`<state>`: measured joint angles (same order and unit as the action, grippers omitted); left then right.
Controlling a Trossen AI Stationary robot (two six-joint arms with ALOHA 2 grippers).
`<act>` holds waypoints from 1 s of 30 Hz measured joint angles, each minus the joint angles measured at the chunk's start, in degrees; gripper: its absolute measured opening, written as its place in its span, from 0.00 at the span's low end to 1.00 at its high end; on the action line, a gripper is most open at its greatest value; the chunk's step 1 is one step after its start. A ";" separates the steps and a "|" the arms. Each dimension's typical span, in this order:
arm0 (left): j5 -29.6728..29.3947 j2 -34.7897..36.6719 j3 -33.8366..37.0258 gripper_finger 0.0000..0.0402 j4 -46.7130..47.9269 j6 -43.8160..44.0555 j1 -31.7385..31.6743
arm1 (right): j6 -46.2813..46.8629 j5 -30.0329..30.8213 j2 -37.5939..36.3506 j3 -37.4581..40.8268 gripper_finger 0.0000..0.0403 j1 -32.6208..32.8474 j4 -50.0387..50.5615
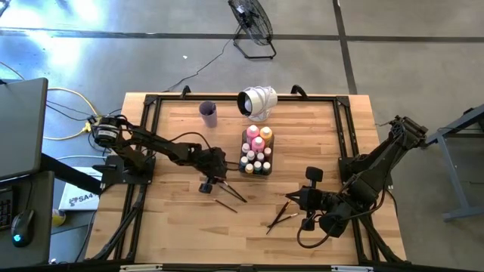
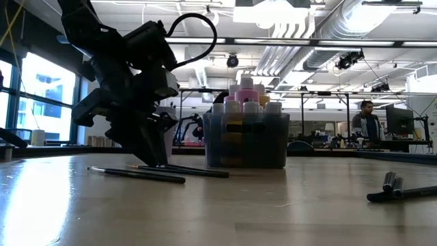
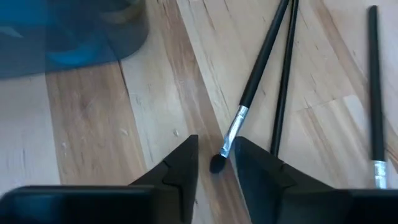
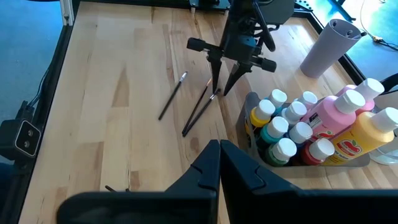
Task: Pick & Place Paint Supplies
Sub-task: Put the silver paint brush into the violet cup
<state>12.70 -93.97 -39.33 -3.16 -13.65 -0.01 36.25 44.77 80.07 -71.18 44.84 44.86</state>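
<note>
The right gripper (image 1: 290,198) waits near the front right of the table (image 1: 174,234), its fingers pressed together, holding nothing. Just beside it lie three brushes (image 1: 278,215). Farther in, the left gripper (image 3: 216,167) points down, with its fingers apart around the tip of one brush (image 3: 252,89) (not yet clamped). Two more brushes (image 4: 171,95) lie next to it. Behind, the tray (image 4: 252,134) holds the paint bottles (image 4: 333,121), and farther stands the cup (image 1: 208,113).

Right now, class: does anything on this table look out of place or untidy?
Yes. The paintbrushes lie loose on the table: a group under the left gripper, others by the right gripper. The paint bottles stand neatly in their tray.
</note>
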 joint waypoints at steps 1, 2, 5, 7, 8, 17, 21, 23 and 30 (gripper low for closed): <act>-0.03 -0.01 0.00 0.23 0.02 0.00 0.00 | -0.01 0.00 0.00 0.00 0.01 0.00 0.01; -0.05 -0.04 0.00 0.20 0.02 0.00 0.00 | -0.02 0.00 0.00 0.00 0.01 0.00 0.00; -0.86 -0.04 0.00 0.10 0.00 0.02 0.00 | -0.02 -0.15 0.00 0.00 0.01 0.00 0.01; -1.12 -0.04 0.00 0.04 0.03 0.02 0.02 | -0.02 -0.20 0.00 0.00 0.01 0.00 0.01; -1.15 -0.04 0.00 0.02 0.07 0.02 0.02 | -0.02 -0.20 0.00 0.00 0.01 0.00 0.01; -1.73 2.32 -0.65 0.01 6.73 -3.72 0.02 | -0.02 -0.39 0.00 0.00 0.01 0.00 0.01; -1.96 4.64 -3.84 0.00 13.05 -3.77 0.02 | -1.10 -0.37 0.00 0.00 0.01 0.00 0.04; -2.78 5.80 -6.16 0.00 16.69 -4.18 0.02 | -1.84 -0.38 0.00 0.00 0.01 0.00 0.04; -4.25 7.80 -15.46 0.00 28.44 -6.87 0.02 | -1.99 -0.37 0.00 0.01 0.01 -0.15 0.33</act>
<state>8.45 -86.17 -54.79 25.28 -20.52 0.01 34.26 44.40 80.07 -71.17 44.69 45.19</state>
